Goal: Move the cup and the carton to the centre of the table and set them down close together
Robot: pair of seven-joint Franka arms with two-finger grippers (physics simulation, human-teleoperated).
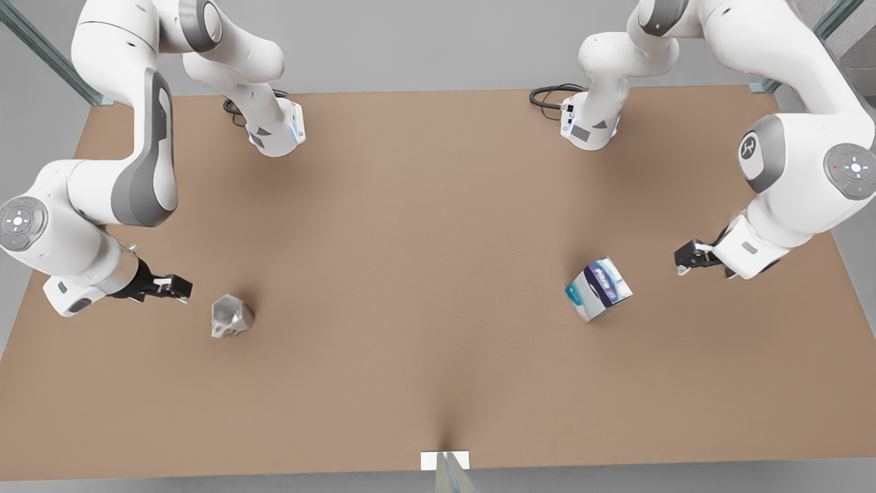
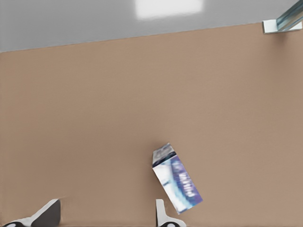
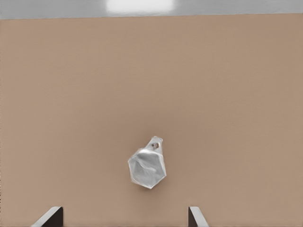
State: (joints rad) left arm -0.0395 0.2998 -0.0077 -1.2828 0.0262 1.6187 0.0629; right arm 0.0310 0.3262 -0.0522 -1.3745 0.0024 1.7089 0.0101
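Two sets of jaws stand spread, each lined up for a grasp: the left gripper has the carton just ahead of it, the right gripper the cup; both things rest on the surface, well apart, away from its centre.

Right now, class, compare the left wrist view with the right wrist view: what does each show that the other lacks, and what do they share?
Left wrist view alone: the boxy white carton with blue and teal panels, near the open left gripper, plus a metal frame post at the middle of the table's edge.

Right wrist view alone: the shiny, faceted silvery-grey cup, ahead of the open right gripper.

Both: the plain matte brown table and a grey floor strip beyond its edge.
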